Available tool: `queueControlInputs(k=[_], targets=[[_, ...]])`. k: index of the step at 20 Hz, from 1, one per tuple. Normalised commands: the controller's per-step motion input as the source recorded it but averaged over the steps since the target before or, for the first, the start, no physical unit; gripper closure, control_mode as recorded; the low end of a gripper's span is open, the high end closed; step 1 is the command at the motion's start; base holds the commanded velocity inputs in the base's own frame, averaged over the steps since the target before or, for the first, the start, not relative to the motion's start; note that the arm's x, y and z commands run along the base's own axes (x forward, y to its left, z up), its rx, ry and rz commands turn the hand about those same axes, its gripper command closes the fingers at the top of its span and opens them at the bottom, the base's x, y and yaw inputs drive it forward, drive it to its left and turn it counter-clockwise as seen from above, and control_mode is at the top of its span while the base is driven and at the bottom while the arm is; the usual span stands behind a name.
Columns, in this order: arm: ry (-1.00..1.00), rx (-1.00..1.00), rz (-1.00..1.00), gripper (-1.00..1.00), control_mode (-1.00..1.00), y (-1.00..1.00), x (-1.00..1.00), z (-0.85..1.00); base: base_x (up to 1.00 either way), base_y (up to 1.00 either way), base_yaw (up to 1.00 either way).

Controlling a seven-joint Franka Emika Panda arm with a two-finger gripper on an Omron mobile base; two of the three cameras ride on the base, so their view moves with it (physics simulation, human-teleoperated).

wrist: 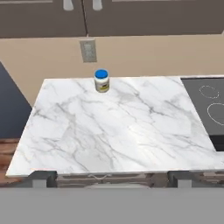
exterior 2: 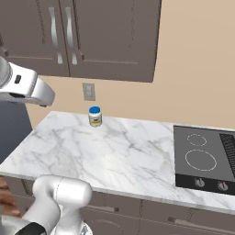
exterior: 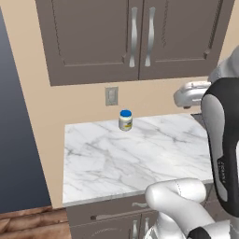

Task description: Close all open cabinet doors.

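Two cabinet doors: left door (exterior: pixel 91 39) and right door (exterior: pixel 184 37), hang side by side on the wall above the desk (exterior: pixel 140 154). Both look flush with each other, shut, meeting at a thin seam; each has a long curved silver handle next to that seam. In right base view the same pair sits upper left, left door (exterior 2: pixel 27 36), right door (exterior 2: pixel 114 39). In hand view only their bottom edges and handle ends show along the top.

Desk is white marble. Small jar (exterior: pixel 125 120) with blue lid stands upright near the back edge, close to the wall, just below an outlet (exterior: pixel 111 96). Jar also in right base view (exterior 2: pixel 95 116) and hand view (wrist: pixel 101 81), outlet above it in both.

Black cooktop (exterior 2: pixel 204 158) set into the desk on the right side, two ring burners and knobs along its front; well apart from jar. Its edge shows at right in hand view (wrist: pixel 210 105).

Drawers (exterior: pixel 112 214) with horizontal handles under the desk front. Dark panel (exterior: pixel 18 130) stands left of the desk; wood floor at bottom left.

Gripper (wrist: pixel 109 179): two dark fingertips at the bottom of hand view, jaws wide apart, holding nothing, aimed out over the desk front edge, far from the doors.
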Motion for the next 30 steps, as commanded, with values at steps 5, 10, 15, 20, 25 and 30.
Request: queueControlInputs(k=[5, 10, 15, 20, 25, 30], targets=[[0.11, -0.07, 0.02, -1.0, -1.0, -0.09, -0.35, -0.05, 0.0, 0.0, 0.0], [0.04, -0.01, 0.06, -1.0, -1.0, -0.11, -0.08, -0.1, 0.0, 0.0, 0.0], [0.06, 0.0, 0.0, -1.0, -1.0, 0.0, 0.0, -0.21, 0.0, 0.0, 0.0], [0.03, 0.04, 0.0, -1.0, -1.0, 0.0, 0.0, -0.27, 0.0, 0.0, 0.0], [0.0, 0.04, 0.0, -1.0, -1.0, 0.0, 0.0, -0.25, 0.0, 0.0, 0.0], [0.0, 0.04, 0.0, -1.0, -1.0, 0.0, 0.0, -0.26, 0.0, 0.0, 0.0]])
